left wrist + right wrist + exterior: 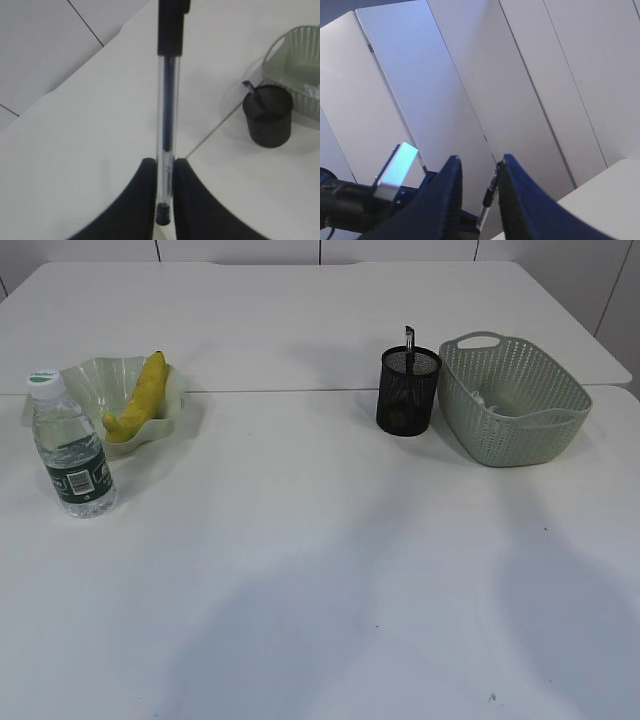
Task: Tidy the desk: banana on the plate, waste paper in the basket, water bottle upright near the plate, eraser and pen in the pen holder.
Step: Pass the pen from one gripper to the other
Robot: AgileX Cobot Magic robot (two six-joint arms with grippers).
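White desk (300,570), pale wall panels behind. Done, by the look of it: banana (143,395) on the plate (90,375) at the far left; bottle (72,450) upright just beside it; something pale, likely the paper (482,397), in the basket (540,430); one pen (409,340) in the pen holder (408,392). Left to do: second pen (166,115), clamped upright in the left gripper (165,172) well short of the holder. Right gripper (479,170) slightly apart, empty, aimed at the wall. Eraser not made out.

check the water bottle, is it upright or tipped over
Upright: the water bottle stands on its base, cap on top, beside the plate.
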